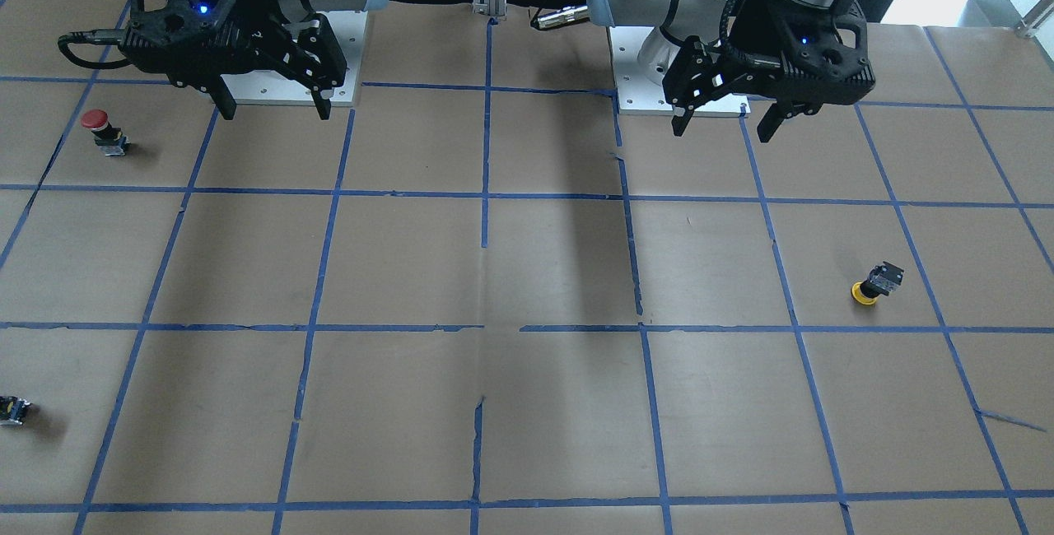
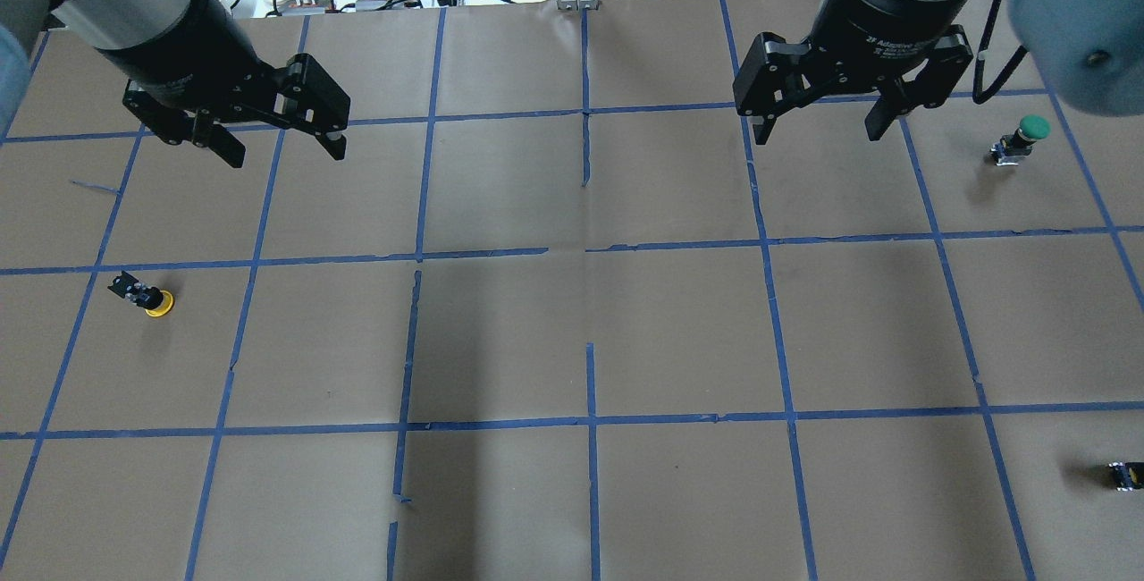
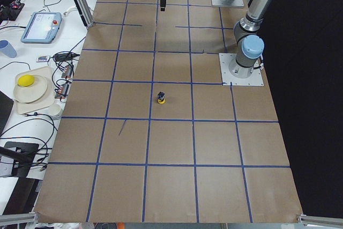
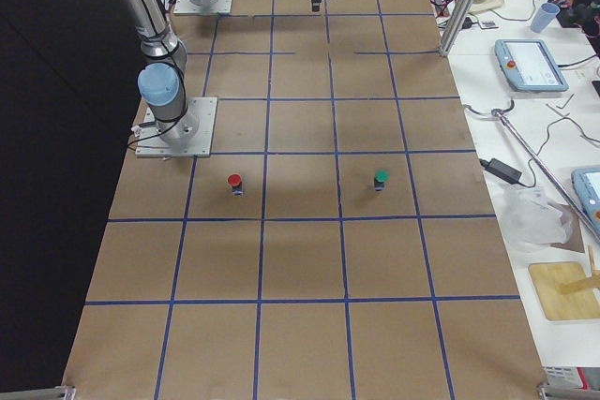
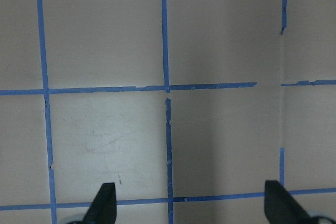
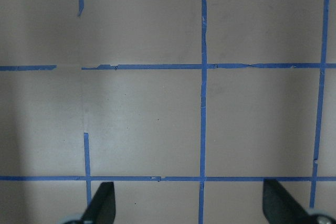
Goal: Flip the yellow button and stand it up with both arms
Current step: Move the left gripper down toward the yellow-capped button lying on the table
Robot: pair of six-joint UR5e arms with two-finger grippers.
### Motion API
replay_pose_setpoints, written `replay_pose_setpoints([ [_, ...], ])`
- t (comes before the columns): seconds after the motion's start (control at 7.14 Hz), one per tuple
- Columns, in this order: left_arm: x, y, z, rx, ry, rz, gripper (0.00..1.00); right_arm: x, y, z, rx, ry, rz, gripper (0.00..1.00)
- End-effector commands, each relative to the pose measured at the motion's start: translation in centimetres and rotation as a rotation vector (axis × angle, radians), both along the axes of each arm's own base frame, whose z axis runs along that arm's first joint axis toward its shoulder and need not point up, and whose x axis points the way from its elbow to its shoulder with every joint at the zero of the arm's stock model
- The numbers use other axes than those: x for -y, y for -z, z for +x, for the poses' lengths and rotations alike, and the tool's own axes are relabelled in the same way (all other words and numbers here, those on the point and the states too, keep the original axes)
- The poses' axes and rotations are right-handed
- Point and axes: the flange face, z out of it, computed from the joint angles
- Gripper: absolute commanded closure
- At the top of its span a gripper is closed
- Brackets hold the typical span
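Observation:
The yellow button (image 2: 147, 296) sits on the brown paper table on my left side, cap against the table and black-and-silver body tilted upward. It also shows in the front-facing view (image 1: 875, 282) and the left side view (image 3: 161, 98). My left gripper (image 2: 284, 152) hangs open and empty above the table, well behind the button and to its right; it also shows in the front-facing view (image 1: 722, 130). My right gripper (image 2: 819, 134) is open and empty over the right half, far from the button, and shows at the left in the front-facing view (image 1: 274, 111). Both wrist views show only taped paper between open fingertips (image 5: 102, 205) (image 6: 101, 203).
A red-capped button (image 1: 103, 132) stands near my right arm's base. A green-capped button (image 2: 1023, 138) stands at the far right. The red-capped button's dark body shows by the right edge of the top view. Blue tape lines grid the table (image 2: 590, 322).

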Motion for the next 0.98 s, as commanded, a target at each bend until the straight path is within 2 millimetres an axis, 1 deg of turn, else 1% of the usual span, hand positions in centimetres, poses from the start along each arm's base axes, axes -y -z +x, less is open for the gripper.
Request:
replay_pose_setpoints([
  [0.0, -1.2, -0.4, 0.4, -0.007, -0.003, 0.024, 0.00, -0.2, 0.6, 0.0, -0.002, -0.001, 0.010, 0.00],
  [0.14, -0.9, -0.2, 0.4, -0.004, -0.003, 0.024, 0.00, -0.4, 0.4, 0.0, -0.002, -0.001, 0.007, 0.00],
  [0.28, -1.4, -0.1, 0.6, -0.003, -0.006, 0.043, 0.00, -0.3, 0.5, 0.0, -0.002, -0.001, 0.010, 0.00],
  [0.42, -1.1, 0.4, 2.0, -0.004, 0.003, 0.064, 0.00, -0.3, 0.6, -0.1, -0.001, 0.000, 0.012, 0.00],
  [0.56, -0.5, 2.2, 5.8, -0.015, 0.051, 0.092, 0.00, -0.3, 0.6, -0.1, -0.001, 0.000, 0.009, 0.00],
  [0.7, -0.2, 3.9, 9.8, -0.033, 0.057, 0.111, 0.00, -0.3, 0.6, -0.1, -0.001, 0.002, 0.009, 0.00],
  [0.84, -0.3, 4.6, 12.7, -0.045, 0.129, 0.113, 0.00, -0.3, 0.6, -0.2, -0.002, 0.003, 0.011, 0.00],
])
